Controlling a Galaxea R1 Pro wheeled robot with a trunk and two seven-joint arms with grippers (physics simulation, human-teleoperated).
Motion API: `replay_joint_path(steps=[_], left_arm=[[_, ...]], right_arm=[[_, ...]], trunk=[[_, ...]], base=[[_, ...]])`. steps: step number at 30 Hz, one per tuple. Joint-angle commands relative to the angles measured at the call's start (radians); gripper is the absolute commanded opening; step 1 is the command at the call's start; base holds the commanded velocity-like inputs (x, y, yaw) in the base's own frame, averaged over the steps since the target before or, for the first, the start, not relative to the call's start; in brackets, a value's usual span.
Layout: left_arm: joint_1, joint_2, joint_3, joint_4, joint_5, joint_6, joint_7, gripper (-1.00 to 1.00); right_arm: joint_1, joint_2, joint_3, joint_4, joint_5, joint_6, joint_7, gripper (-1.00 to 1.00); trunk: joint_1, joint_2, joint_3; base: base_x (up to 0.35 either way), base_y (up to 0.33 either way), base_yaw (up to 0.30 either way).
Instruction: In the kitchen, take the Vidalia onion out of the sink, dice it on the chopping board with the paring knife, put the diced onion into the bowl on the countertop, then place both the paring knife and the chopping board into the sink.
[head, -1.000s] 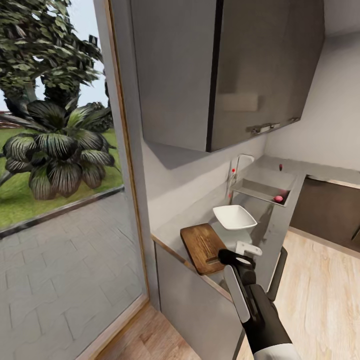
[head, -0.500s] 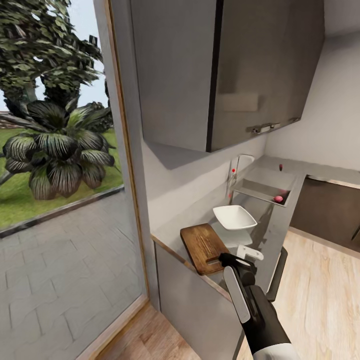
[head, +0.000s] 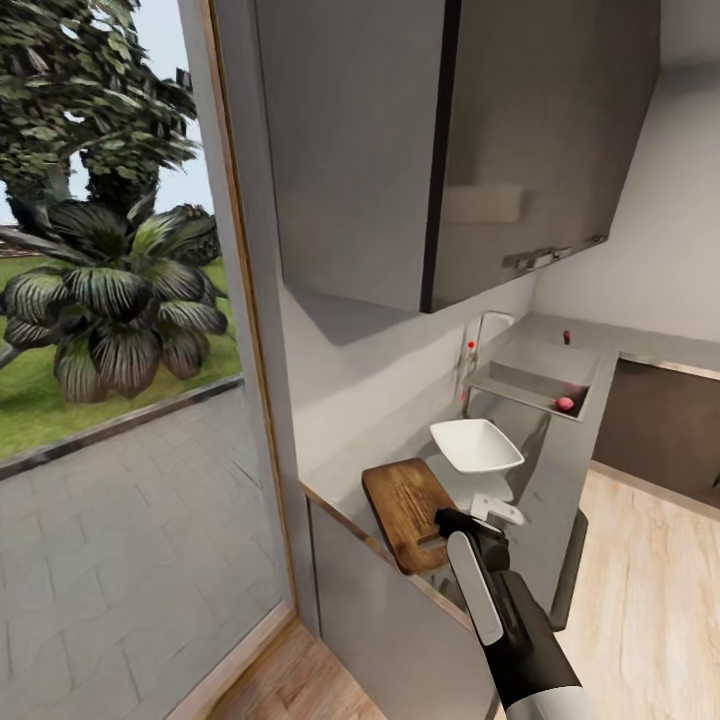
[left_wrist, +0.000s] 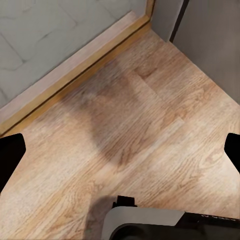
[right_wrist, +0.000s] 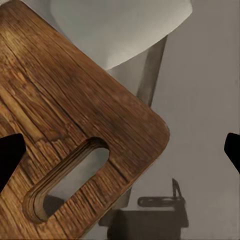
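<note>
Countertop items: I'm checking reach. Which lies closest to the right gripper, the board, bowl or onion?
The board: its slotted end lies just beneath the right gripper. The bowl sits beyond it, the onion farther off in the sink.

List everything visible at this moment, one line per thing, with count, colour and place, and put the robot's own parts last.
Vidalia onion: one, pinkish-red, in the sink's basin.
sink: one, grey, at the counter's far end.
tap: one, chrome with red tip, behind the sink.
bowl: one, white, on the countertop between sink and board.
chopping board: one, dark brown, at the counter's near end.
small red thing: one, beyond the sink; too small to identify.
wall cabinet: grey, above the counter.
plant: dark green, outside the window.
right gripper: black, open, over the board's slot handle.
left gripper: black fingertips, open, over wooden floor.
</note>
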Motion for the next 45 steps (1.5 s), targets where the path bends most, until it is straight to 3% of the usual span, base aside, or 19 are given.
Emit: replay_joint_path(steps=[1, 20, 26, 45], left_arm=[[0.000, 0.000, 0.002, -0.001, 0.003, -0.001, -0.002, 1.00], [0.000, -0.001, 0.001, -0.001, 0.003, -0.001, -0.002, 1.00], [0.000, -0.002, 0.000, 0.000, 0.003, -0.001, -0.002, 1.00], [0.000, -0.003, 0.002, 0.014, 0.001, -0.001, -0.002, 1.00]], right_arm=[[-0.001, 0.000, 0.001, -0.001, -0.008, 0.002, -0.009, 1.00], [-0.001, 0.000, -0.001, 0.062, -0.010, -0.001, -0.009, 1.00], [-0.001, 0.000, -0.069, 0.067, -0.009, -0.002, -0.022, 1.00], [-0.001, 0.000, -0.084, 0.105, -0.010, -0.005, -0.027, 1.00]], trunk=[[0.001, -0.002, -0.002], [0.001, -0.002, -0.007], [0.001, -0.002, -0.011], [0.001, -0.002, -0.026]], base=[[0.066, 0.027, 0.000], [0.007, 0.003, 0.000], [0.000, 0.000, 0.000], [0.000, 0.039, 0.000]])
